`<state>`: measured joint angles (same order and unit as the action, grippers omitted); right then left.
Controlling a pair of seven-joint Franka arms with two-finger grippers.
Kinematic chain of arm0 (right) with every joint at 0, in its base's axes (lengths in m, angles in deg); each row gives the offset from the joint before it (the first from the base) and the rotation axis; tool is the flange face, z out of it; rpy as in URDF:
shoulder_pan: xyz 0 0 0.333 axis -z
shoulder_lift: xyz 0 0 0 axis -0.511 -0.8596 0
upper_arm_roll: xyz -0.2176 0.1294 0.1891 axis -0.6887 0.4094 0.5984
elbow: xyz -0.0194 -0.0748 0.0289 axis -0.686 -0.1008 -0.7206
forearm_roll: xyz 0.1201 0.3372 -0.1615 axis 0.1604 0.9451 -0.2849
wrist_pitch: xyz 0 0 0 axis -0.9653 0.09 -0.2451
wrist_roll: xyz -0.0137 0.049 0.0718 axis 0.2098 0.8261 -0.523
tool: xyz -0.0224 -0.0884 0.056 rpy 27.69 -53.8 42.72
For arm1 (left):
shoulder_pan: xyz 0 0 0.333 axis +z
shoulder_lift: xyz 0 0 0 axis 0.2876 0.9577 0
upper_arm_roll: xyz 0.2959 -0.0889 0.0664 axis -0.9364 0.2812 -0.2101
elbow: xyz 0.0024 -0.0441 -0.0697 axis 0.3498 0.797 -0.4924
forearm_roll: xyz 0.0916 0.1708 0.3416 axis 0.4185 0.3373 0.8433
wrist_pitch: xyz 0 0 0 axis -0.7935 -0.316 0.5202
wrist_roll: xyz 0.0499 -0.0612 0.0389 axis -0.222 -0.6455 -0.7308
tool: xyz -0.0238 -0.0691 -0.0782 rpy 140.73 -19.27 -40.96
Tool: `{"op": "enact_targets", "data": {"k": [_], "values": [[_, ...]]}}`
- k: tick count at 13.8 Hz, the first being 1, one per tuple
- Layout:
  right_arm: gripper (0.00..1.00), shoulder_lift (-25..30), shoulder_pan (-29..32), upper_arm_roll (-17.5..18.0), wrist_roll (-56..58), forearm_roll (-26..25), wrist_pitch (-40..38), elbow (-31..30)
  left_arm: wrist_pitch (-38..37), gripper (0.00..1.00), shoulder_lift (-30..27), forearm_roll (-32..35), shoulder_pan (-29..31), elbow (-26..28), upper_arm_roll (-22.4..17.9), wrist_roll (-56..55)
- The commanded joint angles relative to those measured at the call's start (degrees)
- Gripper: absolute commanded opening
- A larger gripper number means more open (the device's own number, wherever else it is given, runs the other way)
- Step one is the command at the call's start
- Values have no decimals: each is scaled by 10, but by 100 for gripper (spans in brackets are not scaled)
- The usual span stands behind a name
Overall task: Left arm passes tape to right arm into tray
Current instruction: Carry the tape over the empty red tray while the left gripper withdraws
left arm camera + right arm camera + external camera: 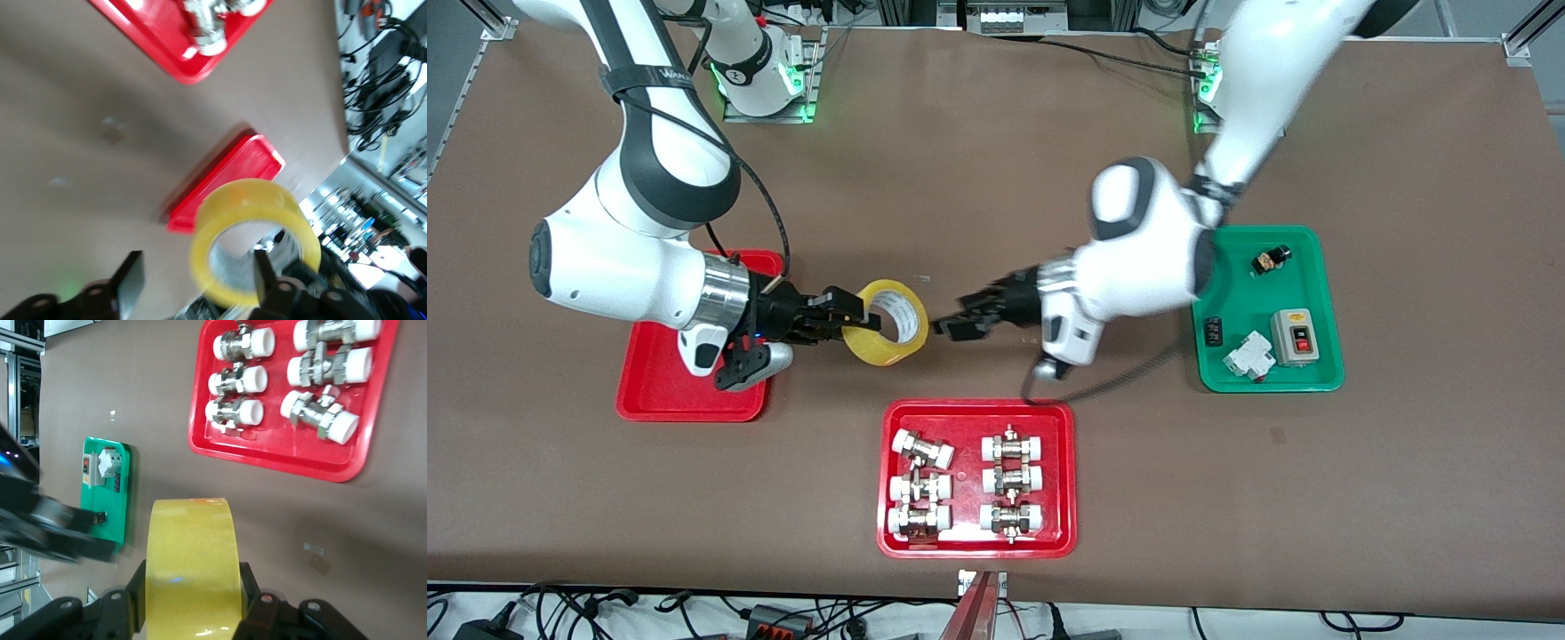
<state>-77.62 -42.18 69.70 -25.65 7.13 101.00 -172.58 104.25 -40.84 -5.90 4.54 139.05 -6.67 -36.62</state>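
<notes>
Nearest the front camera lies a red tray of white-capped metal fittings (976,478), bare brown table (960,178) all around it. Above the open strip between that tray and the plain red tray (649,391), the right gripper (845,316) is clamped on the yellow tape roll (889,322), which is held in the air just past the plain tray's edge. The left gripper (956,322) hangs just beside the roll, fingers apart, clear of it. The green tray (1267,311) sits at the left arm's end.

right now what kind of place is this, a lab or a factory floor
Most likely a robotics lab bench: two arms bolted to a brown table, sorted parts trays such as the red tray of metal fittings, and power cables along the table's edge.
</notes>
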Motion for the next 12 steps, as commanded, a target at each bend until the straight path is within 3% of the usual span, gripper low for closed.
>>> {"op": "enact_targets", "data": {"k": [1,5,7,10,12], "values": [[0,-6,63,1,58,3,-64,-1,-200,100,-53,84,108,7,10,16],[0,-30,164,0,179,-21,-129,-32,-375,100,-128,244,164,-12,5,59],[0,-55,210,0,261,-46,-141,-37,-433,100,-139,336,186,-15,13,61],[0,-89,259,0,356,-56,-150,-46,-456,100,-171,430,194,-15,6,133],[0,-106,281,0,396,-68,-150,-54,-455,100,-184,440,230,-15,10,183]]}}
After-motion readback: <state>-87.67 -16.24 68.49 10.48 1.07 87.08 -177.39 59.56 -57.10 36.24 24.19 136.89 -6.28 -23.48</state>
